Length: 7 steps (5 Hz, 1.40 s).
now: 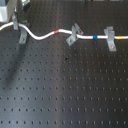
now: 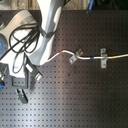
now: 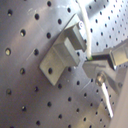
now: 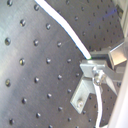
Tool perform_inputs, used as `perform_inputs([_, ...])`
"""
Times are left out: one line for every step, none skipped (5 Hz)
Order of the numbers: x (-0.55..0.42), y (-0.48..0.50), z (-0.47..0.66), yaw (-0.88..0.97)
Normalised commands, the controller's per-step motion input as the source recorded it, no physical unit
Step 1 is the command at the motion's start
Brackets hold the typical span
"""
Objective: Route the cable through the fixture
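The white cable [image 1: 45,36] is seen lying across the perforated black breadboard [image 1: 65,90], already seated in the middle clip [image 1: 73,35] and the clip [image 1: 110,38] toward the first exterior view's right. The third clip [image 1: 20,31], toward the first exterior view's left, appears to be the one in hand. The cord should be kept taut and low, lined up with the slot, then pressed in without dragging it out of the seated clips. In the first wrist view, the gripper [image 3: 90,59] is seen pinching the cable, its fingers closed narrowly beside the grey bracket.
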Motion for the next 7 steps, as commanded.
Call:
perform_inputs([-0.067, -0.273, -0.14, -0.2])
perform_inputs([-0.051, -0.003, 0.01, -0.21])
perform_inputs([-0.069, 0.001, 0.43, -0.27])
perform_inputs([-0.123, 0.063, 0.49, -0.33])
perform_inputs([-0.211, 0.049, 0.16, -0.05])
perform_inputs([-0.26, 0.059, 0.0, 0.0])
perform_inputs([-0.222, 0.407, 0.07, 0.23])
